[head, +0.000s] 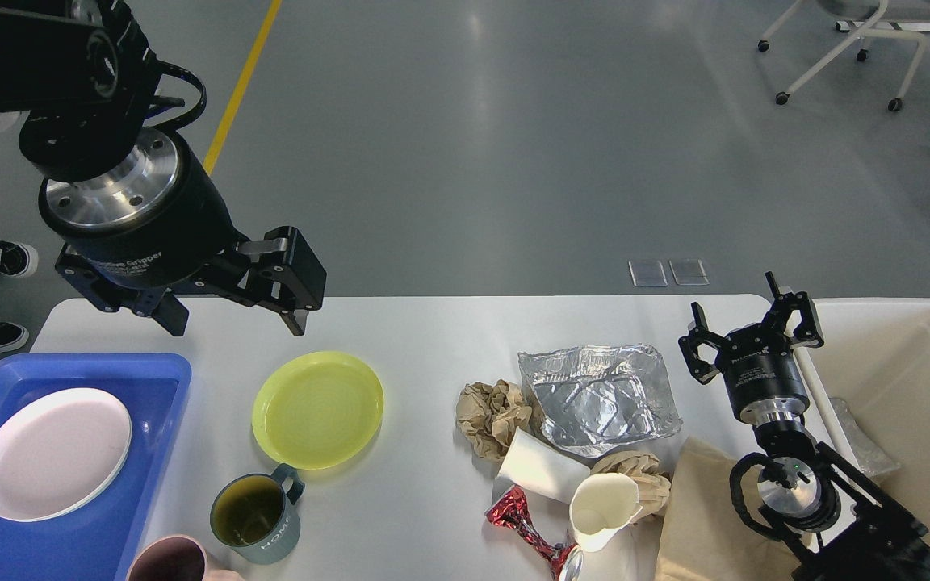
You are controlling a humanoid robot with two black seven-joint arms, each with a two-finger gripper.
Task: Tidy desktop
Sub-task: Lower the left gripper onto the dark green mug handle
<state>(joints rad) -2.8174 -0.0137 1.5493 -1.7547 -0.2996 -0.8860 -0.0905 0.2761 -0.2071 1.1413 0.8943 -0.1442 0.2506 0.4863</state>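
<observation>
Blue tray (150,452) sits at the desktop's (433,339) left end, holding a white plate (53,452). Left gripper (235,311) hangs above the yellow plate (318,409), fingers spread, empty. Right gripper (751,331) stands spread beside the cream bin (909,387), right of crumpled foil (598,399).

Background: grey polished floor (513,145) with soft light reflections, a yellow floor line (240,81) at left, a white wheeled chair (848,48) at upper right.

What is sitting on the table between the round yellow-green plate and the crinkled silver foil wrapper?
In the head view, a crumpled brown paper ball lies between the yellow-green plate and the silver foil wrapper, close beside the foil; the rest is bare white desktop.
</observation>
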